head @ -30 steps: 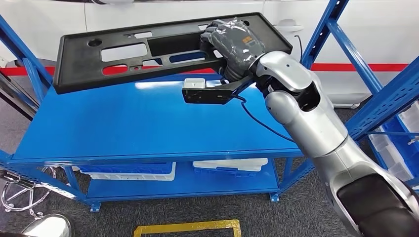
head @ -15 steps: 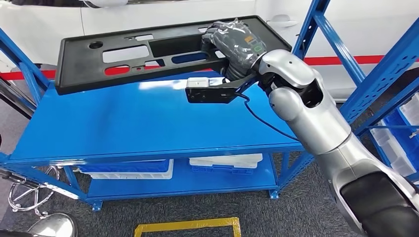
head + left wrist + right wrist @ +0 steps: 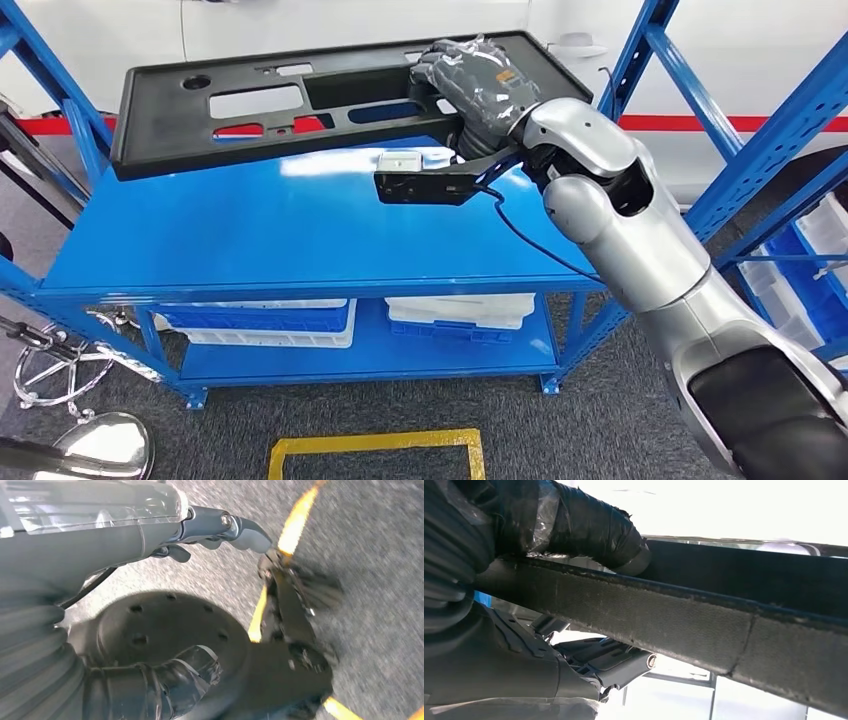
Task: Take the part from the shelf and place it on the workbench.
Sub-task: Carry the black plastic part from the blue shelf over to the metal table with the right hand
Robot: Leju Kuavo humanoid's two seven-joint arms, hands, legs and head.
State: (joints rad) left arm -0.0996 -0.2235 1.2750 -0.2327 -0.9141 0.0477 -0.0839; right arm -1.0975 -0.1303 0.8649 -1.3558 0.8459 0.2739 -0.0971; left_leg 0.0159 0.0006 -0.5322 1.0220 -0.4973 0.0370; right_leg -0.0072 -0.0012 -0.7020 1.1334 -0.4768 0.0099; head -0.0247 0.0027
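The part (image 3: 165,120) is a long black plastic panel with several cut-outs. It hangs roughly level above the back of the blue workbench top (image 3: 280,230). My right hand (image 3: 478,85), grey and wrapped in clear film, grips the panel near its right end. In the right wrist view the thumb (image 3: 589,525) lies over the panel's rough edge (image 3: 674,615) and the fingers sit under it. My left hand (image 3: 100,540) hangs over the grey carpet with its fingers apart and nothing in it.
Blue shelf uprights (image 3: 760,150) rise close on the right. White bins (image 3: 460,312) and blue-and-white bins (image 3: 260,322) sit on the lower shelf. A yellow floor marking (image 3: 375,445) lies in front. A chrome chair base (image 3: 60,370) stands at the lower left, and a white car (image 3: 330,20) is behind.
The whole picture has shifted a little, so the camera moved. My right hand still holds the panel at about the same height over the blue top.
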